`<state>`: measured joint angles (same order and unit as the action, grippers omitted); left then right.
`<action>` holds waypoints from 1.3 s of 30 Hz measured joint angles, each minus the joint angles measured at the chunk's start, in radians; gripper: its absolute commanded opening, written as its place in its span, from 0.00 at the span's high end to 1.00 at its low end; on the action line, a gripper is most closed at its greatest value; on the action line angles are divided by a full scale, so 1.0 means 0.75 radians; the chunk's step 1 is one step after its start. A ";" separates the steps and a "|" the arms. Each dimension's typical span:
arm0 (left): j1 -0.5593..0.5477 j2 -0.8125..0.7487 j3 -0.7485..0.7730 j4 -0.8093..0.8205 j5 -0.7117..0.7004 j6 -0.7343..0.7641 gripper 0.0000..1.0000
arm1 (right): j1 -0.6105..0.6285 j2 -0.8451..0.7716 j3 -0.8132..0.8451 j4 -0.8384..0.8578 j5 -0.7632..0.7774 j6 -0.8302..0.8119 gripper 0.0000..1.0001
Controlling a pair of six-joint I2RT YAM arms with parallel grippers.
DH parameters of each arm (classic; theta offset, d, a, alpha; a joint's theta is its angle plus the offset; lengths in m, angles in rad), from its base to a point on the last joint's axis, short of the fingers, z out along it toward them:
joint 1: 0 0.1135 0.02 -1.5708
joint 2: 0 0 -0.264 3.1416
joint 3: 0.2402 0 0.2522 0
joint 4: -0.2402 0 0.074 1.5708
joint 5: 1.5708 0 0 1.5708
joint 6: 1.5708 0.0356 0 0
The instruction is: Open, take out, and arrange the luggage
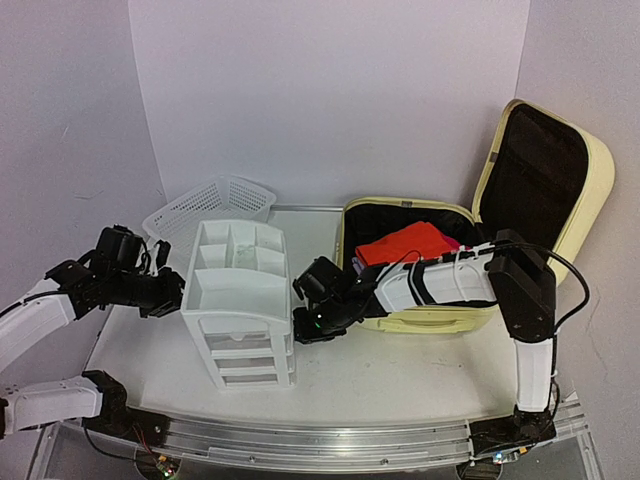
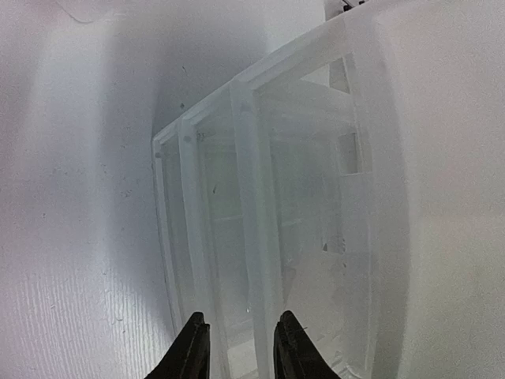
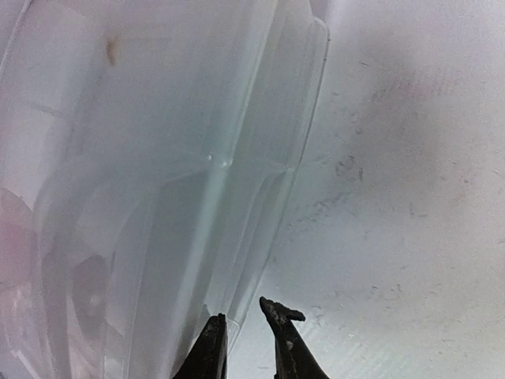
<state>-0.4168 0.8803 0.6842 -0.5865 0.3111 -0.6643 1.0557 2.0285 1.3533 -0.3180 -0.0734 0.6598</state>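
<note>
At lower centre of the top view both arms flank the white drawer organizer (image 1: 240, 300). The left gripper (image 2: 242, 316) straddles one of its ribs; whether it pinches, I cannot tell. The right gripper (image 3: 241, 309) has its fingers slightly apart on nothing, beside a drawer edge. Farther right the luggage (image 1: 535, 170) lies open, lid raised, with a red cloth (image 1: 410, 243) inside. Opening looks done, while unpacking and arranging largely remain.
</note>
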 measured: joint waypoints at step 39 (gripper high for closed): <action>-0.003 -0.210 0.897 -0.698 -0.217 0.280 0.42 | 0.275 0.931 1.329 0.081 0.079 0.188 0.43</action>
<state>-0.4191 0.7231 1.3571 -1.1103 0.1482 -0.4545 1.2617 2.7266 2.3497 -0.2573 -0.0139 0.8005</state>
